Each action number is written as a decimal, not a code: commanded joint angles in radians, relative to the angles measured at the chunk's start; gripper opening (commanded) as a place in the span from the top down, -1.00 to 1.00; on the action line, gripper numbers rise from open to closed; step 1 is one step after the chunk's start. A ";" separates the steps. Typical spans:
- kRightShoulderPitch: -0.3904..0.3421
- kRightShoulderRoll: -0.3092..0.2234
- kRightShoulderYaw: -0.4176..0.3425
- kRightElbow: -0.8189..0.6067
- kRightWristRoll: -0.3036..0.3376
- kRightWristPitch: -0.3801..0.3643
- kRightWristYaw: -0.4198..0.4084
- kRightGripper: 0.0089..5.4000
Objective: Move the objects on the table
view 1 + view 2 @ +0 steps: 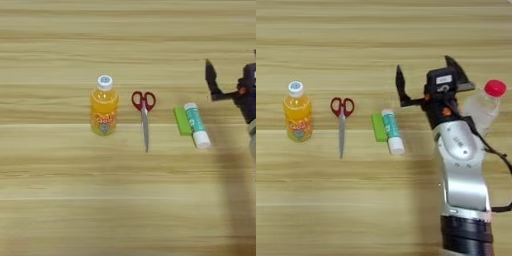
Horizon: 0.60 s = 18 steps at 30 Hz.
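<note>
Left eye view: small orange-juice bottle with white cap (104, 105), red-handled scissors (144, 114), small green block (181, 120) and white-green glue stick (197, 125) lie in a row on the light wooden tabletop (60, 200), well left of the tool, probably laid out for separate picking.

Right eye view: black two-fingered tool (431, 80) hangs wide apart, holding nothing, with the clear bottle with red cap (485, 106) just right of it.

The light wooden surface (381, 210) with horizontal grain stripes carries a loose row of things; taking the red-handled scissors (342, 119) as the landmark, with handles at the far end and blades pointing near, the orange-juice bottle (296, 112) stands upright to their left, the small green block (377, 127) lies to their right, the white-green glue stick (392, 131) lies touching the block's far side from the scissors, and the clear bottle with red cap (485, 105) lies furthest right
</note>
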 commanded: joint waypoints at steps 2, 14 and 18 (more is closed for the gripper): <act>-0.094 -0.074 -0.079 0.016 0.006 -0.051 -0.038 -0.99; -0.076 -0.124 -0.182 0.079 0.008 -0.064 -0.080 -0.99; -0.069 -0.132 -0.209 0.108 0.007 -0.064 -0.089 -0.99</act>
